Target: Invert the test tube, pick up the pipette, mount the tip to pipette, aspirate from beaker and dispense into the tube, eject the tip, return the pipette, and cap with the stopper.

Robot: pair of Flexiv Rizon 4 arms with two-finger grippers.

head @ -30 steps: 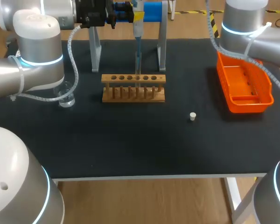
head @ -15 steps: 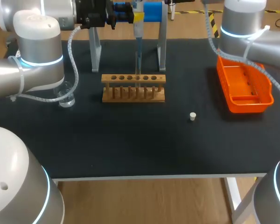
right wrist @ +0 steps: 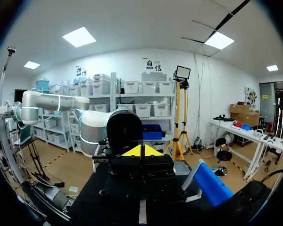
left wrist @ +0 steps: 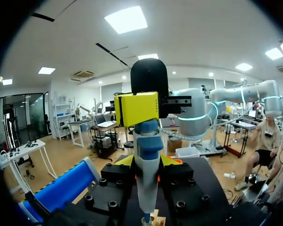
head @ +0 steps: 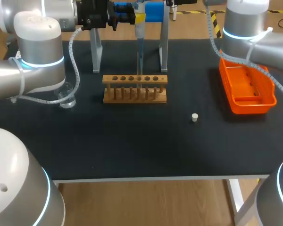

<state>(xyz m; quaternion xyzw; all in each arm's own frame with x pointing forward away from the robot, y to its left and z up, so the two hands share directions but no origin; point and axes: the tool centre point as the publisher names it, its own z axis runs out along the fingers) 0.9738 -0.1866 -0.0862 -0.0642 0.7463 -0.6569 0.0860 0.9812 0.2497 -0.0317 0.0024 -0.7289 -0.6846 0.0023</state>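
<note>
My left gripper is at the table's far side, shut on the blue pipette, which hangs upright in front of its stand. Its thin tip points down at the wooden tube rack, over one of the middle holes. In the left wrist view the pipette stands between my own fingers, and my right gripper sits shut on top of it. The right wrist view shows the right gripper with its yellow tips pressed together. The glass beaker stands left of the rack. A small white stopper lies to the right.
An orange tray sits at the right, under my right arm. The metal pipette stand rises behind the rack. The dark table top stretches in front of the rack.
My right arm's elbow has shifted slightly. The pipette, rack, beaker and stopper are where they were.
</note>
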